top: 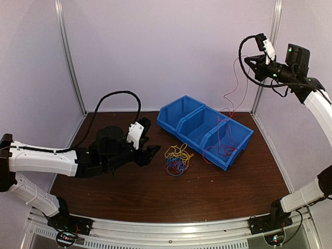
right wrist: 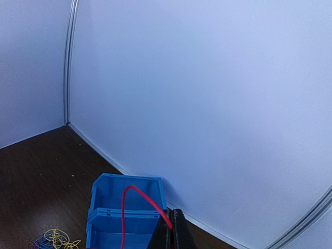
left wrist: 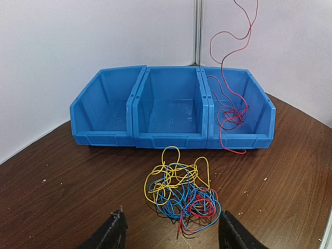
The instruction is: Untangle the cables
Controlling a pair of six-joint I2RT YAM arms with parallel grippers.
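Aloft, right gripper [right wrist: 170, 231] pinches red cable [right wrist: 136, 193]; left gripper [left wrist: 171, 222] agape

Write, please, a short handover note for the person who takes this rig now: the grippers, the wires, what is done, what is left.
Left gripper: open, low over the brown wooden table.
Right gripper: shut on a long thin red wire, raised high.
Wires: the red wire hangs into the blue plastic three-compartment bin, in the compartment nearest the right arm; the tangled bunch of yellow, blue and red wire loops lies between bin and left gripper.
Done: one red wire separated.
Left: release it, untangle the bunch.
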